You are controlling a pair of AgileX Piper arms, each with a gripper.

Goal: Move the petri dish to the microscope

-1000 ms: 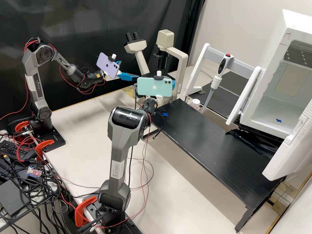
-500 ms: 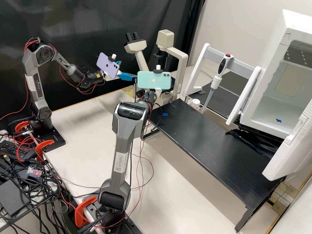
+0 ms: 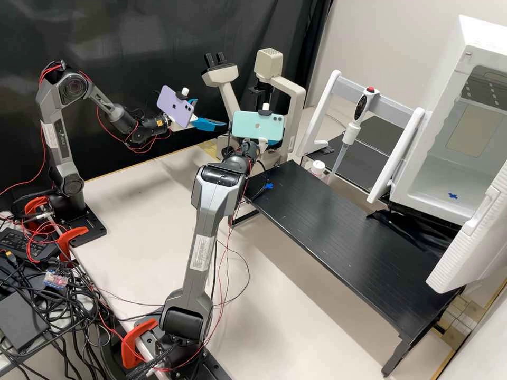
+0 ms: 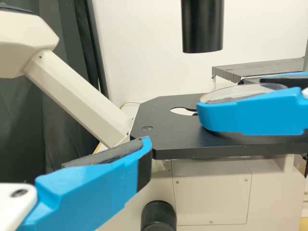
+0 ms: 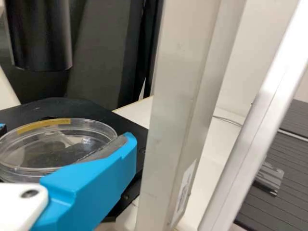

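Because the dish (image 5: 30, 151) likely must land flat, the right gripper (image 5: 66, 134) pinches its sides, the black plate (image 4: 168, 137) below those jaws; the left gripper (image 3: 210, 112) is spread.

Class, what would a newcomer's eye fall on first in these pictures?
Probably the mint-green phone mounted on an arm, before the microscope in the high view. Next, the white cabinet standing open at its right edge; then the clear petri dish, held by the right gripper over the black stage.
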